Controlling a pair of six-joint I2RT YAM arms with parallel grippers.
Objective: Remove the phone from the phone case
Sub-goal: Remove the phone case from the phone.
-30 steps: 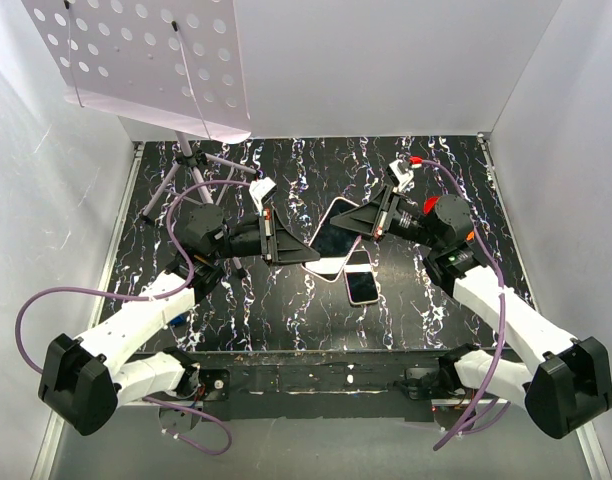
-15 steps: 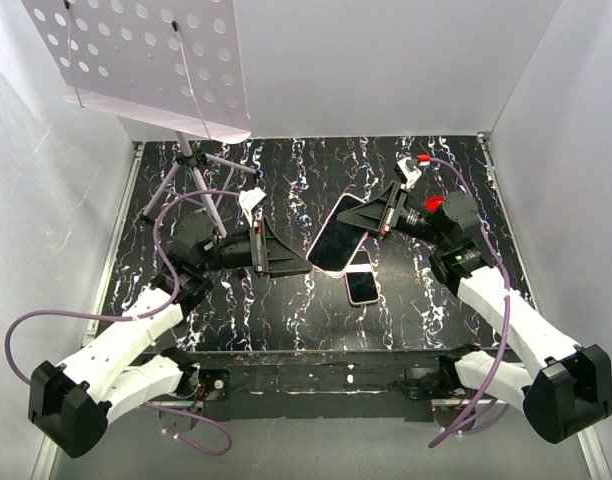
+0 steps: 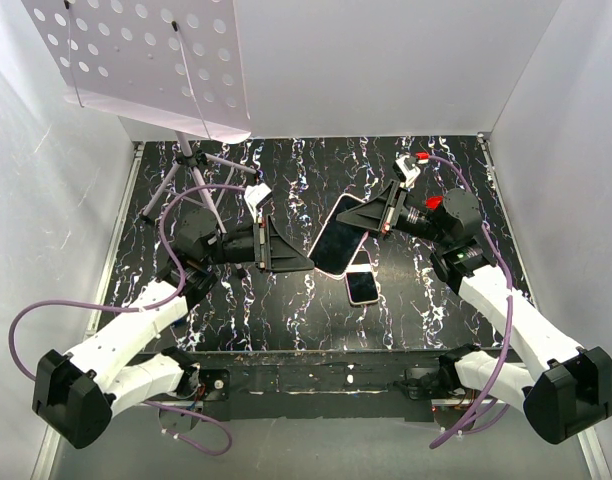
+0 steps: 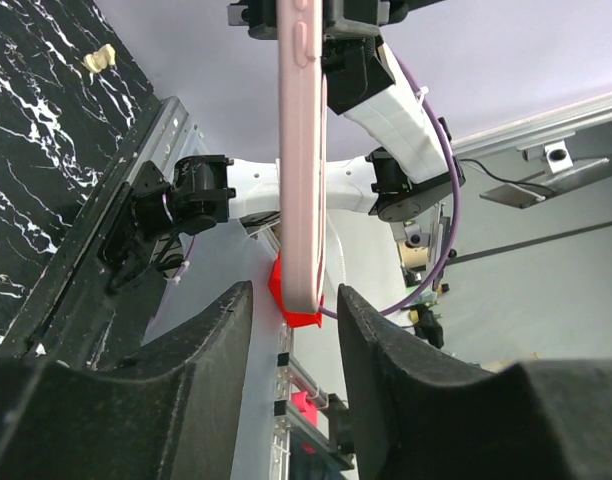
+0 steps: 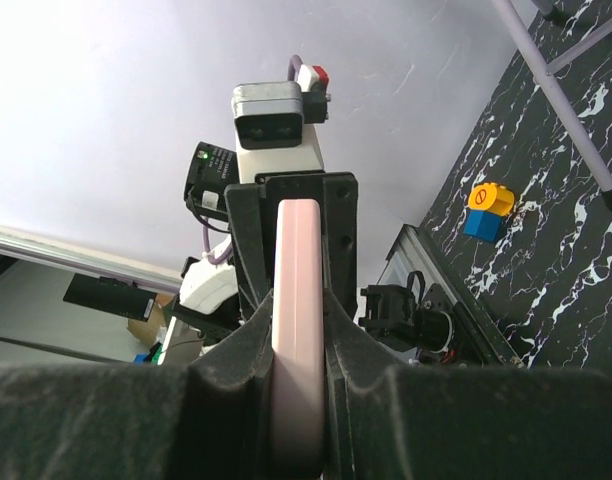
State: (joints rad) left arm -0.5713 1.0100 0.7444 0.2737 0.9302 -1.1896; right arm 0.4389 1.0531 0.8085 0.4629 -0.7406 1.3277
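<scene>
Currently two phones: the pink-cased phone (image 3: 338, 236) clamped in the right gripper (image 3: 381, 215), a smaller phone (image 3: 362, 287) flat below. The left gripper (image 3: 304, 262) is partly open; one tripod (image 3: 186, 165) behind.

Robotics lab booth: white panel walls (image 3: 386, 70), marbled table (image 3: 296, 300), tripod (image 3: 186, 165)

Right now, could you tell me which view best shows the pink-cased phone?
Top external: the pink-cased phone shows its whole dark face, held by the right hand. Both wrist views show only its pink edge.
</scene>
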